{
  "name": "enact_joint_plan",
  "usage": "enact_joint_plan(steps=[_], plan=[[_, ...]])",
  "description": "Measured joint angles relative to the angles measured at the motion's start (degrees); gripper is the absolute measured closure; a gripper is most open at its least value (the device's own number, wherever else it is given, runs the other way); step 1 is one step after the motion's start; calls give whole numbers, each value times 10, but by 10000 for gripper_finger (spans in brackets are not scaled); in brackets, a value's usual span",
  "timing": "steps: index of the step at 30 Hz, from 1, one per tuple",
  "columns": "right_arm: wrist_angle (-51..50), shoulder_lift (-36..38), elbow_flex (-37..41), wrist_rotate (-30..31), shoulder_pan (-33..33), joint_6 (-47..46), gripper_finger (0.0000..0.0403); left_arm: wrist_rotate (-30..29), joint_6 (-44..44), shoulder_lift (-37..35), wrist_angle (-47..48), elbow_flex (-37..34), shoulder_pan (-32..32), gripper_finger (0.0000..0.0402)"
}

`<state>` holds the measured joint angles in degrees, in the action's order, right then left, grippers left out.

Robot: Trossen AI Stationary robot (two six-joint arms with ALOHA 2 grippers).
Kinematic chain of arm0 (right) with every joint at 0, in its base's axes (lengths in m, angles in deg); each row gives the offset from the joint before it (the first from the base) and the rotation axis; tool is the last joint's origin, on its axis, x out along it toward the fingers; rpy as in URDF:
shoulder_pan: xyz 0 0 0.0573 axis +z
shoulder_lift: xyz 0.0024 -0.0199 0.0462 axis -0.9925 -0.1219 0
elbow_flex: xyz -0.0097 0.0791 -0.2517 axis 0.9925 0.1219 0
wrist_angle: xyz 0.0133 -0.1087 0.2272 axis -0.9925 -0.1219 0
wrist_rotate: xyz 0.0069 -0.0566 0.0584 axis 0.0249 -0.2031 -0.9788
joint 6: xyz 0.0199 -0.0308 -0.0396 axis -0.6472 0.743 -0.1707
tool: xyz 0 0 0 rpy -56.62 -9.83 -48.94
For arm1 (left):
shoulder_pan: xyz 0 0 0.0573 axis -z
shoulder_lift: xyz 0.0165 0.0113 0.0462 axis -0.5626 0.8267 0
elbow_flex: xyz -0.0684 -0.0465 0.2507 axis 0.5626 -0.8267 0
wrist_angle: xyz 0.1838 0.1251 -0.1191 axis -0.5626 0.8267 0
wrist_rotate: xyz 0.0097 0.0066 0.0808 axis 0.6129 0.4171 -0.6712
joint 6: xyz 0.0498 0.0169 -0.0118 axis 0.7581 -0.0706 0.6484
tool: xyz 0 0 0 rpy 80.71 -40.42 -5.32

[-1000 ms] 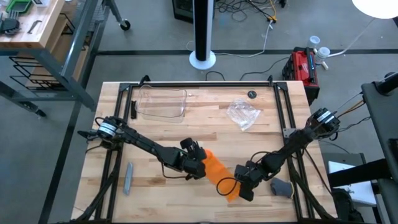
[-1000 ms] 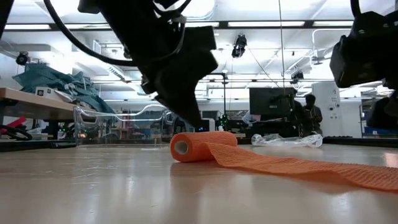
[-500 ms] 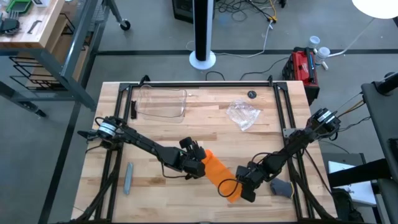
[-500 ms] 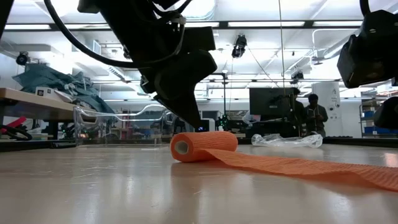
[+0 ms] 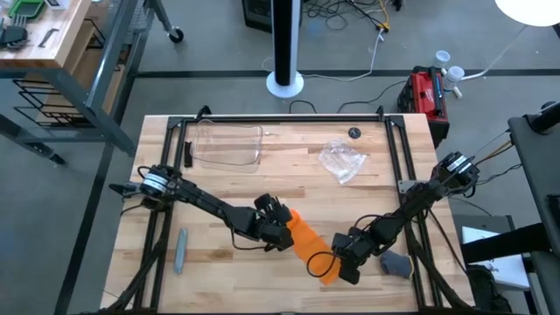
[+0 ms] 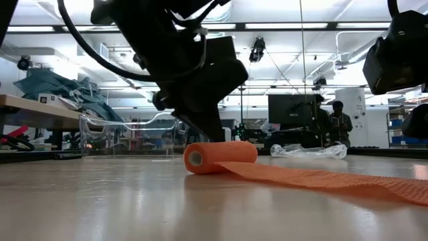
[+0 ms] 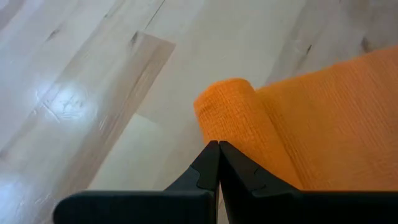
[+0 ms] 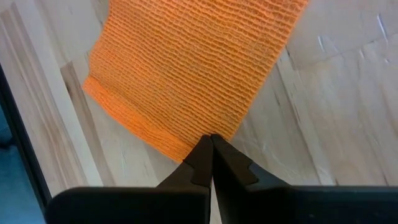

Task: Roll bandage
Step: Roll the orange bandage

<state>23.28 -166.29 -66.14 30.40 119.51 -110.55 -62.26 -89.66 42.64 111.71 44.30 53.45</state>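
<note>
Both claws are pinched tight and empty: the left gripper [image 7: 218,144] rests its tips against the roll of the bandage [image 5: 305,241], and the right gripper [image 8: 210,138] presses near the loose end. If either slips, the roll could loosen or wind crooked.
</note>
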Motion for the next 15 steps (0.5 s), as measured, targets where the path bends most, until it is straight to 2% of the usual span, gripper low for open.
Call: enact_joint_plan(steps=[15], plan=[[-1, 3, 1, 1, 0, -2, 400, 36, 2, 0, -43, 0, 0, 401]])
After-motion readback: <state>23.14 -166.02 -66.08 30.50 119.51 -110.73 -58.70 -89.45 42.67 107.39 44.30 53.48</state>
